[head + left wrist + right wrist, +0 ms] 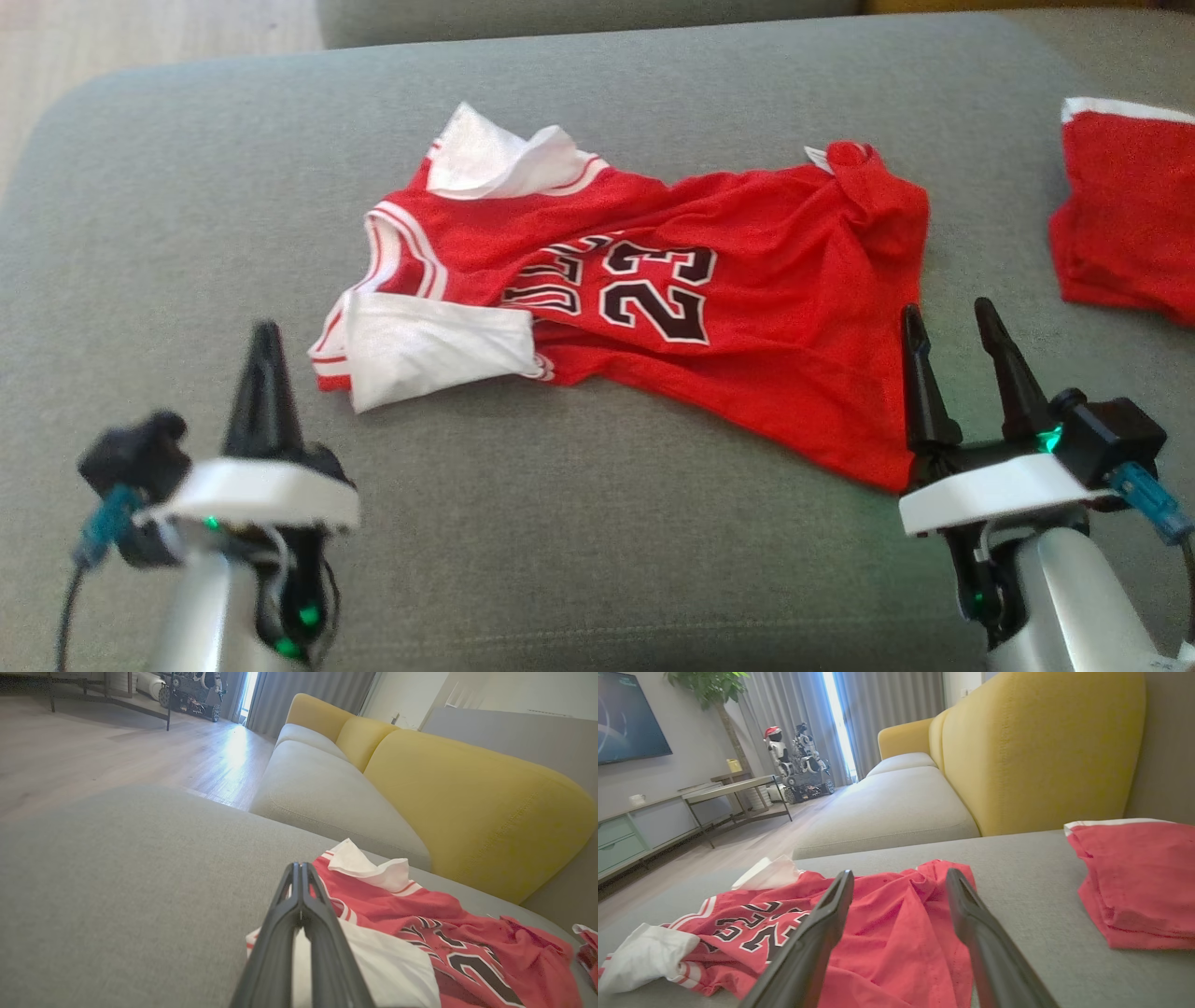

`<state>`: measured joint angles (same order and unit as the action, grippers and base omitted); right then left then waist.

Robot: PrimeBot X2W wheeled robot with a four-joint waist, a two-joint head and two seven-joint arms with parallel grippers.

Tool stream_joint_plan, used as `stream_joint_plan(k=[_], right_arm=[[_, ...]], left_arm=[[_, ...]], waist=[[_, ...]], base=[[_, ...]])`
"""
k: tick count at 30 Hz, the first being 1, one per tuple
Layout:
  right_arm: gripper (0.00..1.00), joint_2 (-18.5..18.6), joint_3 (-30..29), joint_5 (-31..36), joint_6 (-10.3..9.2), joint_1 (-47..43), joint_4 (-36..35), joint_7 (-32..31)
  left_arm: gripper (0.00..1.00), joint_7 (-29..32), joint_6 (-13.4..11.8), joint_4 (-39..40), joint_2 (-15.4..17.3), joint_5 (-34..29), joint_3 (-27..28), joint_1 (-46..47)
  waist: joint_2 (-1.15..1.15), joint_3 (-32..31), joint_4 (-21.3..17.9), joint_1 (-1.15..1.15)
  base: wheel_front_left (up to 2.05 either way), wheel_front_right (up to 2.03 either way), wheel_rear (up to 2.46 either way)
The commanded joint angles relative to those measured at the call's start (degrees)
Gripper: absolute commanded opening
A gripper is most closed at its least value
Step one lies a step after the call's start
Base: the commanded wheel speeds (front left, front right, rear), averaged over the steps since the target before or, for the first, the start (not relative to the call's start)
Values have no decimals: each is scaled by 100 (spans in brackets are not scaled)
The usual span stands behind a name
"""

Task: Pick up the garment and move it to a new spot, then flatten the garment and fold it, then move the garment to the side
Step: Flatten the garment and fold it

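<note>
Jersey limp and crumpled

We see the red number-23 jersey (653,308) rumpled on the grey sofa seat (560,560). Light, soft, slippery mesh, we judge; pinch shoulder and hem. Our left gripper (266,329) is pressed closed, empty; our right gripper (948,310) gapes near the hem.

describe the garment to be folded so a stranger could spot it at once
On the grey cushion, look at the middle. The red jersey lies crumpled there. Unlike the other red cloth at the right edge, it bears a black 23 and white flaps.
</note>
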<state>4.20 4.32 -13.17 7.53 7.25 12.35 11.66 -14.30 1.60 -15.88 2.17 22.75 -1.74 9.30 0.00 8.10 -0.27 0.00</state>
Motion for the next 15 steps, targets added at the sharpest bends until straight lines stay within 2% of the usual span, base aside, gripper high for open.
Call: stream_joint_plan(k=[1, 2, 3, 4, 15], right_arm=[[100, 62, 147, -30, -4, -23, -227, 64], [100, 77, 172, -40, -4, -31, -237, 67], [100, 93, 200, -42, -4, -39, -241, 72], [100, 107, 229, -41, -4, -46, -242, 77], [100, 108, 348, -54, -4, -123, -189, 24]], left_arm=[[27, -70, 24, 378, 74, 151, -18, -50], [50, -70, 35, 478, 73, 200, -137, -181], [85, -70, 25, 558, 73, 232, -230, -295], [100, -70, -12, 617, 73, 278, -296, -397], [100, -70, -251, 736, 72, 422, -704, -729]], waist=[[0, -72, 137, 0], [0, -90, 171, 0], [0, -117, 206, 0], [0, -150, 236, 0], [0, -414, 382, 0]], base=[[0, 0, 0], [0, 0, 0], [0, 0, 0], [0, 0, 0], [0, 0, 0]])
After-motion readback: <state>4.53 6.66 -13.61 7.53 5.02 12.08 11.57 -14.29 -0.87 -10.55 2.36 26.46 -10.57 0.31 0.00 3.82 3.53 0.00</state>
